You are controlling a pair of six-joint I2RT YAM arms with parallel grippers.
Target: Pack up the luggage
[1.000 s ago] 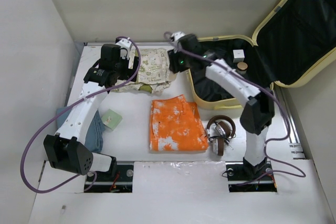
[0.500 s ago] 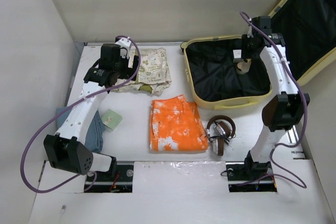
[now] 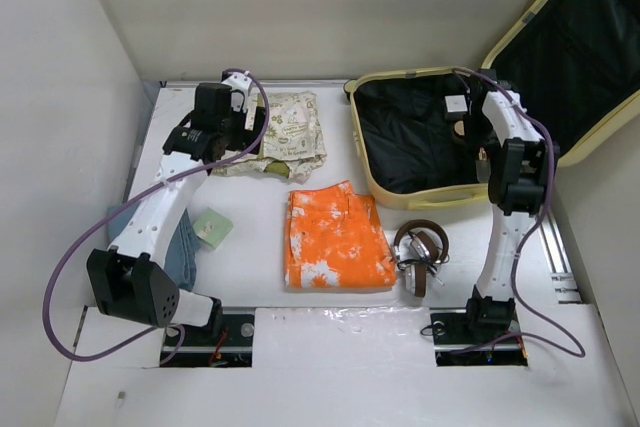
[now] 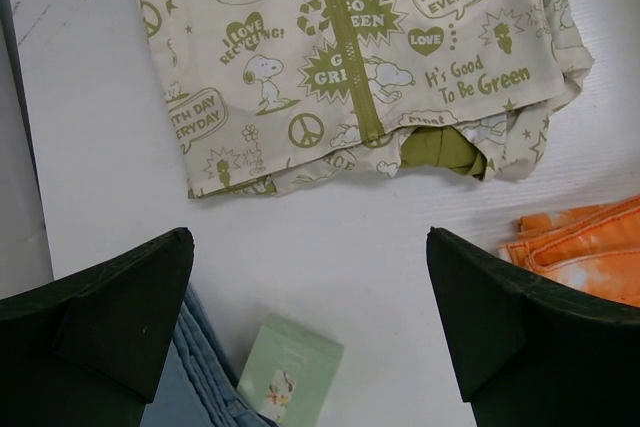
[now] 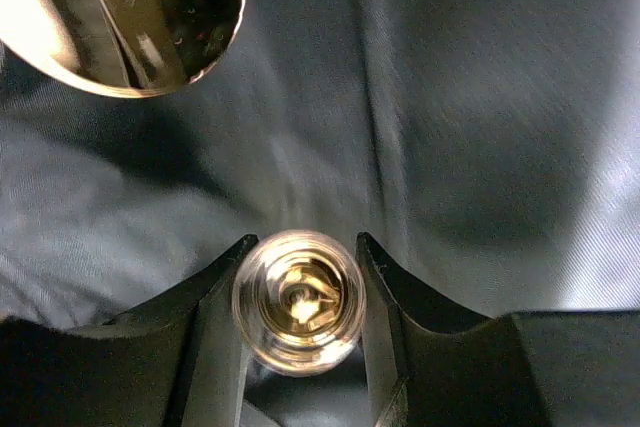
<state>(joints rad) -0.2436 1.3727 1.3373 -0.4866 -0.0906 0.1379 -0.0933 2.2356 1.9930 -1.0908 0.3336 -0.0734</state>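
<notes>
The luggage (image 3: pixel 418 194), a pale yellow suitcase, lies open at the back right with its lid (image 3: pixel 585 57) raised and its black lining (image 5: pixel 480 97) showing. My right gripper (image 3: pixel 478 155) (image 5: pixel 298 247) hangs inside it near the right wall, shut on a small clear glass bottle (image 5: pixel 298 299) seen end-on. A round golden jar (image 5: pixel 130 7) (image 3: pixel 461 128) and a white box (image 3: pixel 456 104) lie in the suitcase close by. My left gripper (image 3: pixel 235 117) (image 4: pixel 310 237) stands open and empty above the table, just in front of a cream cartoon-print shirt (image 4: pixel 350 57) (image 3: pixel 290 132).
Folded orange shorts (image 3: pixel 335 237) lie mid-table, with brown headphones (image 3: pixel 420 249) to their right. A pale green box (image 3: pixel 212 227) (image 4: pixel 290 372) rests beside folded blue jeans (image 3: pixel 180 252) (image 4: pixel 195 387) at the left. White walls close in on both sides.
My right arm swung from the suitcase's left edge across to its right side and folded down inside it, still holding the bottle. The left arm has barely moved.
</notes>
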